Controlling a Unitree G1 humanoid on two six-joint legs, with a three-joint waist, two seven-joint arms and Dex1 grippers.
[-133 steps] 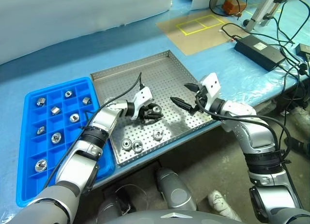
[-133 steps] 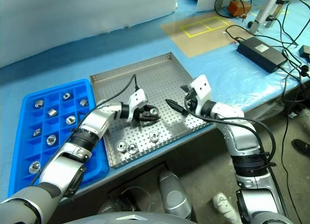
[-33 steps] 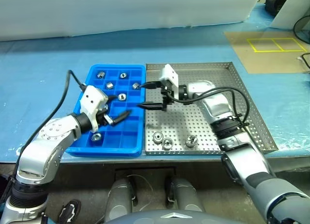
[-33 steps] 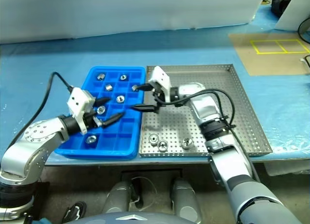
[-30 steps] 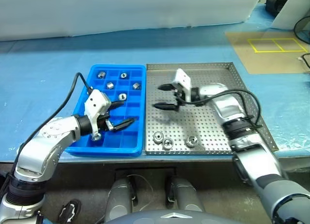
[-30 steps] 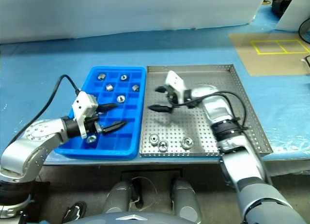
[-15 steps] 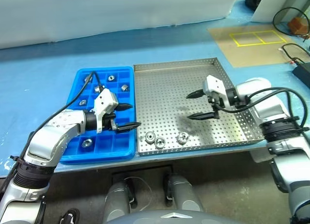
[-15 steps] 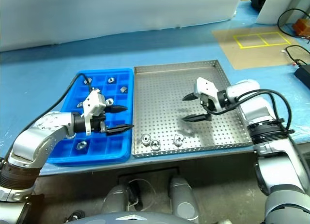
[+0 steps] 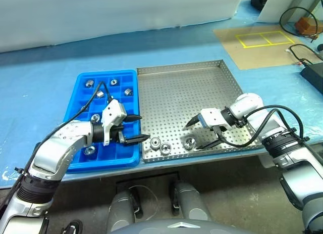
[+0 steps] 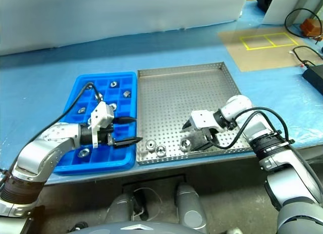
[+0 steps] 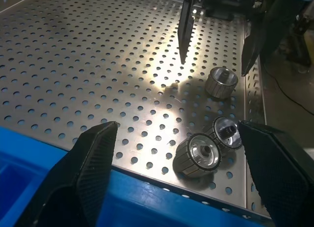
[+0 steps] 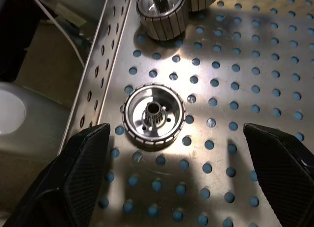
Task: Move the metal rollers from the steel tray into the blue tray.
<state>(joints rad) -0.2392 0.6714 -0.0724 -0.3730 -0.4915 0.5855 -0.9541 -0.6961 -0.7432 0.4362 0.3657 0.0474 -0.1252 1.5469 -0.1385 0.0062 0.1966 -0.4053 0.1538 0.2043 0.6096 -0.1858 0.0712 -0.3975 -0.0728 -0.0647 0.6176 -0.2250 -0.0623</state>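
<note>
- My left gripper [image 9: 135, 128]: fingers apart, nothing in them, hanging over the blue tray's [image 9: 75, 100] edge next to the steel tray, pointing across at the rollers. Looks staged for the near pair, but not down on them.
- Blue tray, far left: several rollers already sit one per cell in the back and middle compartments; the near cells beside my left fingers look free.
- Steel tray [image 9: 176, 72], just beside the blue one: three metal rollers [image 9: 155, 142] left, all along the near rim. Two touch or nearly touch; the third roller [image 9: 190, 142] lies apart, further right.
- My right gripper [image 9: 203, 132]: jaws wide, empty, angled down with that lone roller between the tips. Wrist view has it centred end-up, so I judge it's the next pick.
- In the way: the tray's near rim is tight beside that roller, little room for the outer finger. Both grippers are well apart here, the near pair between them.
- Right of the tray: cables, black box, taped yellow rectangles, well apart.
</note>
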